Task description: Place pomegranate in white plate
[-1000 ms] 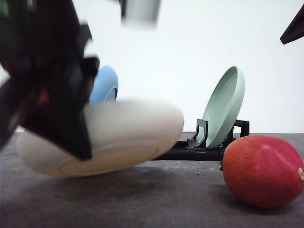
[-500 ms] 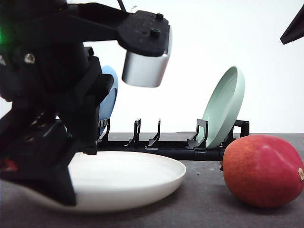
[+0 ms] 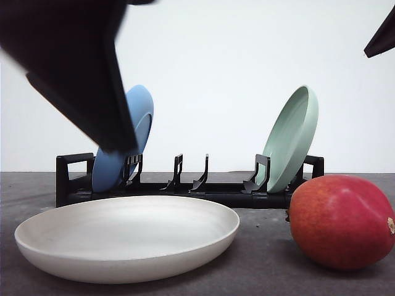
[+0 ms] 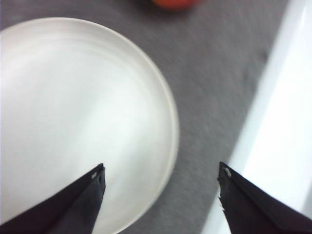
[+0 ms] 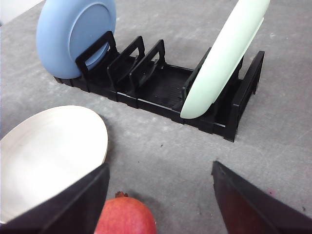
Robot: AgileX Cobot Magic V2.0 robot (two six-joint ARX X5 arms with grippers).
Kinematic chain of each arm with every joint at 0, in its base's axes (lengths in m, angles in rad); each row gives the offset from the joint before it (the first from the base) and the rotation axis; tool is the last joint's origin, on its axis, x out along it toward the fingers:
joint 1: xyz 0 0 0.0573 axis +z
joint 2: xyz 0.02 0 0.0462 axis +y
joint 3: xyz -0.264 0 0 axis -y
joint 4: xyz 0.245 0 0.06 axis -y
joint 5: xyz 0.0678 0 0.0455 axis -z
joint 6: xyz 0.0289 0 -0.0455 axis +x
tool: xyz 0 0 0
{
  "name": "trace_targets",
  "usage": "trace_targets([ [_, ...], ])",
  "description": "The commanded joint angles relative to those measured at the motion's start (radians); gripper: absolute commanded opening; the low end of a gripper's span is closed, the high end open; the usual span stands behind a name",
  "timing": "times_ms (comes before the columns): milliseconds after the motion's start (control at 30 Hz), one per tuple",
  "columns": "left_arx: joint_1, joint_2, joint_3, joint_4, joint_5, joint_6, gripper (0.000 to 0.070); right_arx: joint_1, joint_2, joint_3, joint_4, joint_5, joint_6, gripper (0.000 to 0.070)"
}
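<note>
The white plate (image 3: 126, 237) lies flat on the dark table at the front left, with nothing in it. To its right the red pomegranate (image 3: 341, 222) rests on the table, apart from the plate. My left arm (image 3: 74, 68) is a dark blur high above the plate's left side. In the left wrist view my left gripper (image 4: 161, 173) is open above the white plate's (image 4: 73, 122) rim and holds nothing. My right gripper (image 5: 160, 168) is open above the pomegranate (image 5: 124, 217), which sits low between the fingers (image 5: 73, 200), untouched.
A black dish rack (image 3: 185, 188) stands behind the plate and holds a blue plate (image 3: 126, 139) at its left end and a pale green plate (image 3: 291, 139) at its right end. A corner of my right arm (image 3: 382, 37) shows at the top right.
The white plate went from tilted in my left gripper to lying flat on the table. My left gripper let go and rose clear. The pomegranate has not moved.
</note>
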Motion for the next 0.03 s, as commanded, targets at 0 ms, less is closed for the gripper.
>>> trace_targets([
  [0,0.076,-0.034,0.020,0.001,0.031,-0.049,0.0438,0.004,0.003,0.015,0.009,-0.002,-0.004,0.0423],
])
